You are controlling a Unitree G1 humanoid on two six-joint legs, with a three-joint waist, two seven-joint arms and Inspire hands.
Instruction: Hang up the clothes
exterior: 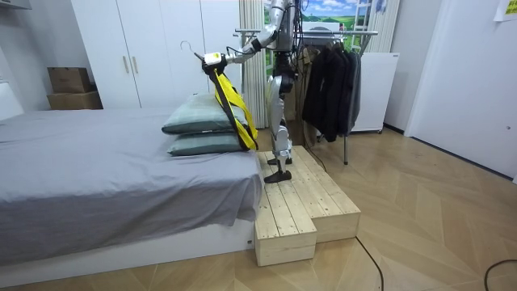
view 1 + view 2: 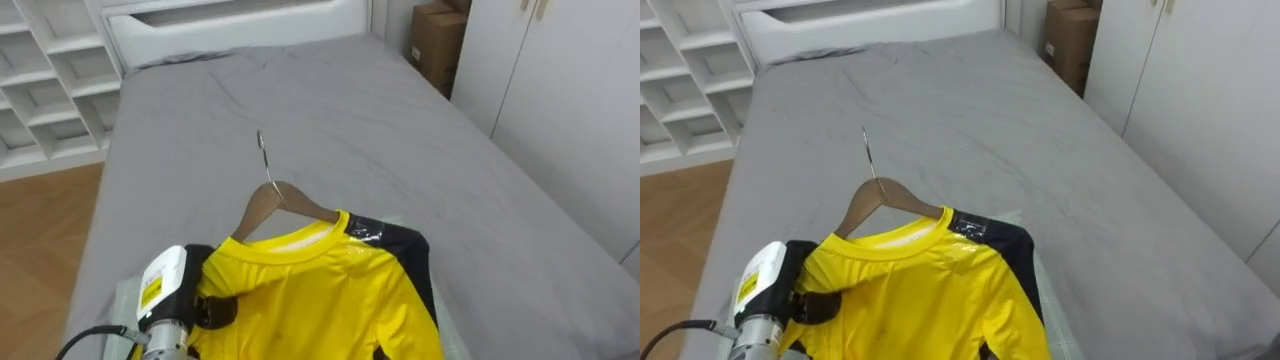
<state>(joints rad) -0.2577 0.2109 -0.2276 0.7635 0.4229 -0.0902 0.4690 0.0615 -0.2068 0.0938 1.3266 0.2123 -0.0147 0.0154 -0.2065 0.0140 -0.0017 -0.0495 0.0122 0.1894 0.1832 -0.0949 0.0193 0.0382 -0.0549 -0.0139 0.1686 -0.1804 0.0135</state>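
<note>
- Bed (image 2: 330, 110): grey cover, smooth. It lies under the held garment, and the eye views look down its length past shelves (image 2: 50, 70) and a box (image 2: 437, 45).
- Rack (image 1: 355, 32): metal rail behind the robot, already carrying dark clothes (image 1: 327, 81). It is seen from the room view and is probably where the garment is to go. The robot has its back to it, so a turn looks needed first.
- Platform (image 1: 311, 210): wooden step at the bed's side on which the robot stands. It raises the robot, presumably to help it reach the rail.
- Pillows (image 1: 198, 121): two stacked at the bed's edge, just below the hanging garment.
- Shirt (image 2: 310, 300): yellow with dark side panels, on its hanger and held in the air over the bed's near end. In the eye views it seems to lie spread out. The room view shows that it hangs slantwise from the outstretched arm, clear of the bed.
- Hanger (image 2: 275, 200): wooden, with its shoulders inside the collar. The wire hook (image 2: 262, 150) points away from the robot and is free, so it is ready to go over a rail.
- Left hand (image 2: 212, 310): its dark fingers are clamped on the shirt's shoulder, probably with the hanger's arm inside the cloth. Gripping at one end explains the tilt. The eye views show the grip, while in the room view the hand is too small to read.
</note>
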